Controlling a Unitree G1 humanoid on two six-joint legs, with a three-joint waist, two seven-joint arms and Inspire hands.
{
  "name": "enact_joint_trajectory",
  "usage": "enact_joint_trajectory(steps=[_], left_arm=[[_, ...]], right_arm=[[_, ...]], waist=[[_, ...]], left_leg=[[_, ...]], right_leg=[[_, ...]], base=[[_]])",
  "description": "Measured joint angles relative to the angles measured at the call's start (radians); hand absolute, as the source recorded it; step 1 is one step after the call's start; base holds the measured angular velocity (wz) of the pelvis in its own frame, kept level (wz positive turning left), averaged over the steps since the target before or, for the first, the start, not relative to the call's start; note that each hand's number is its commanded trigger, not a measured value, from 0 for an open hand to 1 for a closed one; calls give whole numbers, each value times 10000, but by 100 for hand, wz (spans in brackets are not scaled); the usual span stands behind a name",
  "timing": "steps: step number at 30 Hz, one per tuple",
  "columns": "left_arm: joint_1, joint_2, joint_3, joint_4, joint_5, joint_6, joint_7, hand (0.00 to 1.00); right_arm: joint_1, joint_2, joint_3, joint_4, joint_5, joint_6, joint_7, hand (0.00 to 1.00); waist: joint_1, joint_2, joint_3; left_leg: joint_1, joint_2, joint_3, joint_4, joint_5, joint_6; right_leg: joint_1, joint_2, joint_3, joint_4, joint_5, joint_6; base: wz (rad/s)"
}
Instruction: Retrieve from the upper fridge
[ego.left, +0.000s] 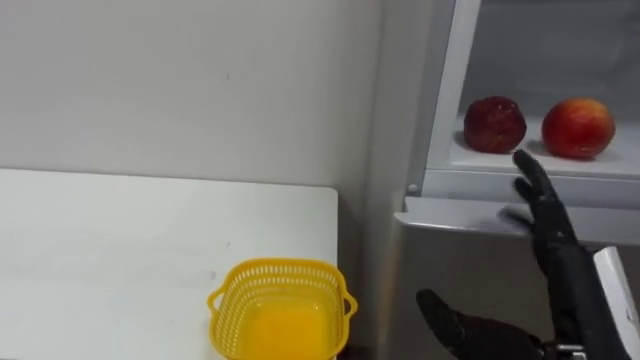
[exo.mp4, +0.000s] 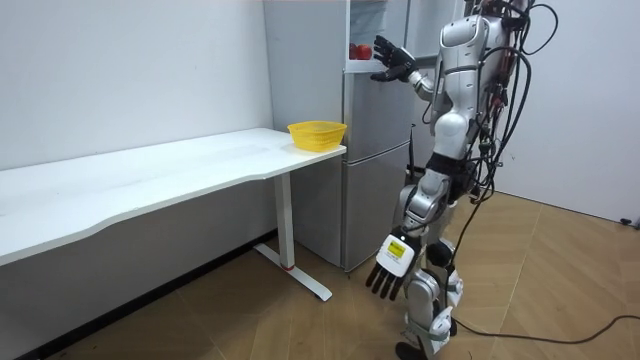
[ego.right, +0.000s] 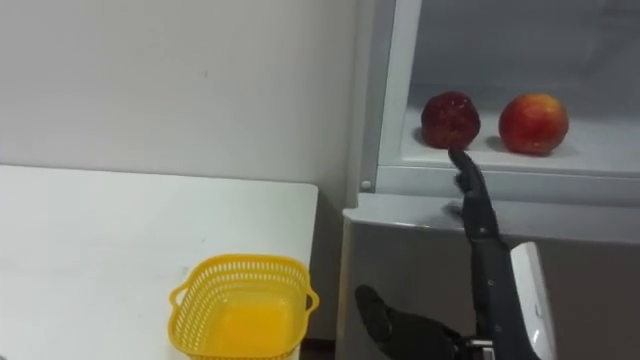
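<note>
The upper fridge compartment (ego.left: 440, 100) stands open, and two fruits lie on its white shelf (ego.left: 630, 152). One is a dark red fruit (ego.left: 494, 124) on the left; the other is a red-orange apple (ego.left: 577, 128) to its right. My right hand (ego.left: 548, 225) is raised in front of the shelf's edge, just below and between the fruits, touching neither. It is open, fingers straight and pointing up, thumb spread out low. In the room view I stand facing the fridge (exo.mp4: 375, 150), and my left hand (exo.mp4: 392, 265) hangs open by my thigh.
A yellow mesh basket (ego.left: 280, 310) sits empty on the right end of the white table (ego.left: 120, 250), close to the fridge's side. The grey lower fridge door (ego.left: 470, 260) is closed beneath the shelf. A white wall runs behind the table.
</note>
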Motion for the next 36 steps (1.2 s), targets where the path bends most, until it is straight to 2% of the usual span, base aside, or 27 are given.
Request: enact_joint_trajectory(steps=[4,10,14,21,24,26,28,32,34,36], left_arm=[[-21,-1,5,-14,565,-46,9,0],[38,2,2,-10,577,-47,12,0],[61,2,3,-10,651,-45,12,0],[105,4,-29,-17,655,25,-22,0],[102,3,-24,-31,656,47,-22,0],[111,14,-4,-123,746,114,-28,0],[112,73,59,-292,848,160,-73,0],[-14,90,83,-293,867,361,-172,0],[-63,92,99,-371,977,502,-187,0],[-60,102,254,-446,1210,533,-224,0]], right_arm=[[-109,-13,-6,-447,-161,-132,-264,0],[-111,-30,-26,-713,-225,-462,-807,0],[-111,-54,-28,-713,-227,-462,-872,0],[-270,-136,-80,-702,-32,-454,-888,0],[-527,-177,-350,-692,18,-455,-990,0],[-748,-335,-546,-537,183,-455,-1071,0],[-822,-720,-902,-269,544,-450,-1080,0],[-1511,-936,-1297,302,1497,-63,-936,0],[-2364,-1134,-1647,974,1941,229,-862,0],[-2842,-1358,-1876,1414,1985,344,-853,0]], waist=[[-5,92,-64],[-46,106,-72],[-47,60,-57],[-117,-87,26],[-125,-174,-5],[-183,-233,-20],[-278,-342,-31],[-303,-485,-20],[-299,-572,22],[-298,-637,29]], left_leg=[[47,1,19,-14,0,0],[102,6,20,-92,1,1],[105,4,25,-88,1,1],[69,4,3,-94,1,1],[-2,7,-28,-85,1,1],[-2,5,-64,-85,2,1],[29,0,-229,-90,1,1],[82,6,-240,-124,1,1],[96,6,-256,-125,1,1],[99,5,-359,-124,1,1]], right_leg=[[12,3,9,16,2,-2],[18,16,24,36,3,-3],[29,20,61,40,2,-3],[29,12,3,-19,2,-2],[46,12,-31,-162,37,8],[84,-13,-117,-199,42,12],[291,-23,-252,-456,89,26],[366,-22,-300,-490,101,23],[370,-23,-305,-472,103,22],[373,-23,-316,-473,104,20]], base=[[-1],[0],[0],[1],[5],[12],[20],[1],[0],[5]])
